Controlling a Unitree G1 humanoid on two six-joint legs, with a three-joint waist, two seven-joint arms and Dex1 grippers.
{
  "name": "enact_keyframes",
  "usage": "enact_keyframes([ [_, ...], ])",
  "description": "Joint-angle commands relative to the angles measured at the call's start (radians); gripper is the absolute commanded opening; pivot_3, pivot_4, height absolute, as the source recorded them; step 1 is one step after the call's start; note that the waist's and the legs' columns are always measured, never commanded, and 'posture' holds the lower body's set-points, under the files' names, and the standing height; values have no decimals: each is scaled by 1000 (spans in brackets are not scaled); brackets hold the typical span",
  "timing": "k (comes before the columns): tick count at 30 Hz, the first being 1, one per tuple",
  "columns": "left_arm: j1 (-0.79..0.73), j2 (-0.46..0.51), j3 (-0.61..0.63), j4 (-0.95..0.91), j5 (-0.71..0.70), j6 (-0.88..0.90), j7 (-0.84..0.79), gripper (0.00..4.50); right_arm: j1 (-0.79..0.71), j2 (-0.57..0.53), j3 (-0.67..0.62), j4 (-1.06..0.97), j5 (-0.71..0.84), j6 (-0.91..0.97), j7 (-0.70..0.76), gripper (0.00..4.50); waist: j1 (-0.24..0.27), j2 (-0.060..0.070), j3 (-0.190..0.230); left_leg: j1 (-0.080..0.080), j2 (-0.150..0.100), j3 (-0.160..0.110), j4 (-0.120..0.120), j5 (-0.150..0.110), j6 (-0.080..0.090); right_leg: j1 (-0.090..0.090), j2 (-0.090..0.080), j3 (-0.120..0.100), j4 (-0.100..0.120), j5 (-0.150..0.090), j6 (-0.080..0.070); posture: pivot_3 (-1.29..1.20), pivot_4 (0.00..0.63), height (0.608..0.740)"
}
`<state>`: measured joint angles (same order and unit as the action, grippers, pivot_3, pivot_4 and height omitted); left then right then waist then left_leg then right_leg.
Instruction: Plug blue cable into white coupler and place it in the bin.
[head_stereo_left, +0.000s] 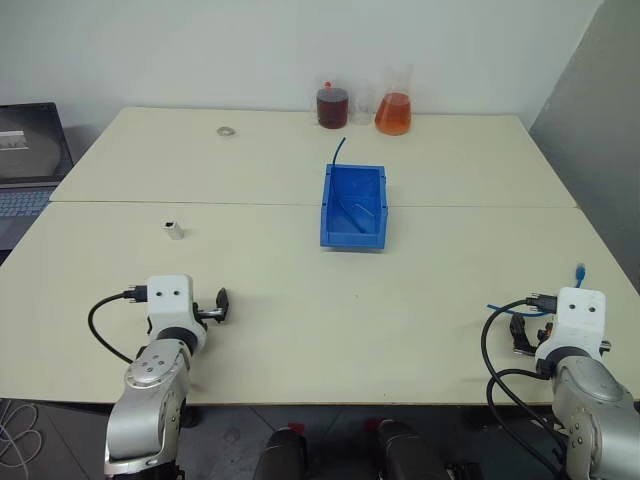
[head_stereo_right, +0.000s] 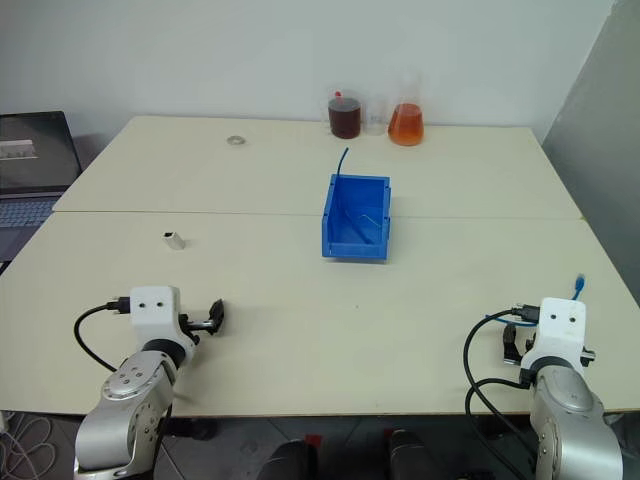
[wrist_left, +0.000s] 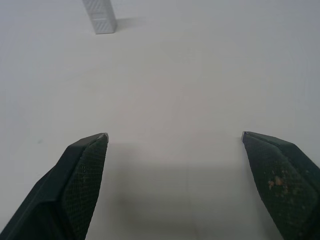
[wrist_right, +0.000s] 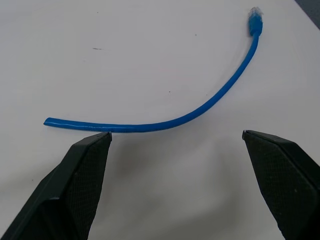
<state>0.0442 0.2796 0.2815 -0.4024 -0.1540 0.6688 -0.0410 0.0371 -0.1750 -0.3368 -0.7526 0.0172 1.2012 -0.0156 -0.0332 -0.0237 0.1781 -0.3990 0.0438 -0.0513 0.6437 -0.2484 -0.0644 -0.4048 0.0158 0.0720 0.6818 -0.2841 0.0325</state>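
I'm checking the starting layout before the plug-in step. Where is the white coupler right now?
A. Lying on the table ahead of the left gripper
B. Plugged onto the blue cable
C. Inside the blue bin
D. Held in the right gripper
A: the white coupler lies alone on the table, ahead of the open left gripper.

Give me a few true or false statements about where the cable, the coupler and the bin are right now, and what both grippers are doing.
1. The blue cable lies on the table ahead of the open right gripper. True.
2. The white coupler sits inside the bin. False: it lies on the table, left of the bin.
3. The left gripper grips the coupler. False: it is open and empty.
4. The cable's plug is not in the coupler. True.
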Motion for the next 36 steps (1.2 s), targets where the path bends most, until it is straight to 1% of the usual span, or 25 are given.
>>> enact_keyframes([
  [1,19,1,5,-57,6,-3,-2,4500,-16,-11,-1,-12,-4,-37,4,4451,0,0,0,0,0,0,0,0,0,0,0,0,0,0,0,0,150,740],
  [6,28,-2,14,-73,-6,1,-5,4500,-35,-14,4,-10,-9,-36,-3,4451,0,0,0,0,0,0,0,0,0,0,0,0,0,0,0,0,150,740],
  [12,33,-7,11,-78,0,0,-4,4500,-16,-10,-3,-14,-12,-44,-6,4451,0,0,0,0,0,0,0,0,0,0,0,0,0,0,0,0,150,740],
  [16,24,8,-4,-70,22,-15,-10,4500,-15,-6,-16,-35,-27,-26,-27,4451,0,0,0,0,0,0,0,0,0,0,0,0,0,0,0,0,150,740],
  [19,23,8,1,-73,21,-9,-11,4500,14,-1,-23,-64,-27,-12,-17,4451,0,0,0,0,0,0,0,0,0,0,0,0,0,0,0,0,150,740],
  [23,21,25,18,-57,25,-15,-18,4500,85,-17,-33,-124,-12,13,23,4451,0,0,0,0,0,0,0,0,0,0,0,0,0,0,0,0,150,740],
  [26,18,33,34,-44,22,-19,-20,4500,107,-30,-45,-135,-12,6,39,4451,0,0,0,0,0,0,0,0,0,0,0,0,0,0,0,0,150,740],
  [33,-1,9,-1,-55,13,-15,-16,4500,76,-19,-41,-120,-21,-5,29,4451,0,0,0,0,0,0,0,0,0,0,0,0,0,0,0,0,150,740],
  [36,-35,19,-34,-46,-8,-10,-62,4500,62,-20,-52,-114,-26,-6,25,4451,0,0,0,0,0,0,0,0,0,0,0,0,0,0,0,0,150,740],
])
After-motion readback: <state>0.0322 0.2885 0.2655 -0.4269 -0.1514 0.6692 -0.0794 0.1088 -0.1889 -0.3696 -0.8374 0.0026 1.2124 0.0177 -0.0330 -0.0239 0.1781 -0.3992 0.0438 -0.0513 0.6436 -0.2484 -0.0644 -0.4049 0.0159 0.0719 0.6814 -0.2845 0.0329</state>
